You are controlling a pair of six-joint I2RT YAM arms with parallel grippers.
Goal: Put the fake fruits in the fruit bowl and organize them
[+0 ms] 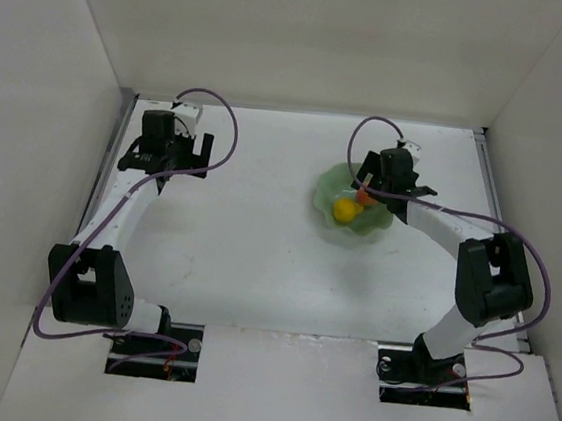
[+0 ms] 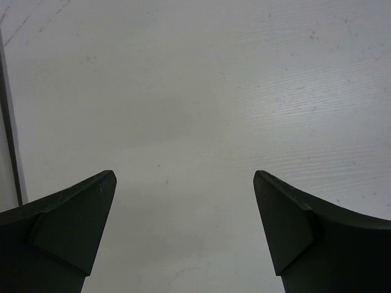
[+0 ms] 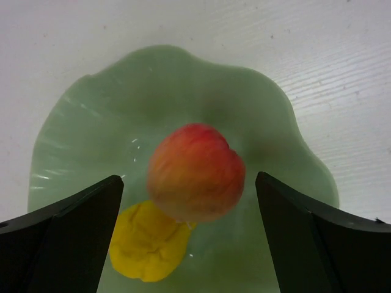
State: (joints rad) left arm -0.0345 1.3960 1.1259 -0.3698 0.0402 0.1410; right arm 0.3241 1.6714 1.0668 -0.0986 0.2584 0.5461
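The pale green fruit bowl (image 1: 329,190) with a wavy rim sits right of the table's middle. The yellow pear-shaped fruit (image 1: 344,210) lies inside it. The orange-red peach (image 1: 363,195) is over the bowl, next to the yellow fruit. In the right wrist view the peach (image 3: 195,174) looks blurred above the bowl's floor (image 3: 104,104), with the yellow fruit (image 3: 148,241) below it to the left. My right gripper (image 3: 189,186) is open over the bowl; there is a gap between the peach and each finger. My left gripper (image 2: 184,183) is open and empty over bare table.
The left arm's gripper (image 1: 164,176) is at the far left of the table, near the left wall (image 1: 46,146). White walls enclose the table at the back and on both sides. The right arm's elbow (image 1: 493,278) stands near the right wall.
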